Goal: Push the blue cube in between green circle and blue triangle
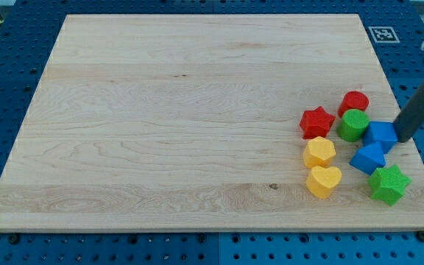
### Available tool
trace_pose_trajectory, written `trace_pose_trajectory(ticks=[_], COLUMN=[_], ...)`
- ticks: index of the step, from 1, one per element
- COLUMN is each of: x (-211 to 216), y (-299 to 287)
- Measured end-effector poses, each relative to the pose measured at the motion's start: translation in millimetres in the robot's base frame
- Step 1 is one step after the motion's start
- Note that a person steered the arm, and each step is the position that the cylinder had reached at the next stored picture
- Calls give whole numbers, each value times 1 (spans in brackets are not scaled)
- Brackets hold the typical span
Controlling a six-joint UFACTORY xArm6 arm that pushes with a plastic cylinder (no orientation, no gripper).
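Rod's lower end, my tip, is seen touching the view's right side of blue cube; tool has no jaws, nothing gripped. Cube is sited betw. green circle at its left and blue triangle just below, approx. touching both. All on wooden board, right-hand area.

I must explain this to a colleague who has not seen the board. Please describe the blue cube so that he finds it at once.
Look at the wooden board, near its right edge, where small coloured blocks cluster. The blue cube sits right of the green round block, with my tip at its right side. The blue triangular block lies just below it; the cube is the upper blue piece.
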State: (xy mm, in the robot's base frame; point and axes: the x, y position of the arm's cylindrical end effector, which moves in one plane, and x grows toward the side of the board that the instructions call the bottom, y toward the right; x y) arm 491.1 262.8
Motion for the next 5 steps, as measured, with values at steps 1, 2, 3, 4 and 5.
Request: trace_pose_trajectory(ticks=[1,2,3,4,5], x=[0,0,-12,-20,-28], y=[-33,-41,-49,-82,-107])
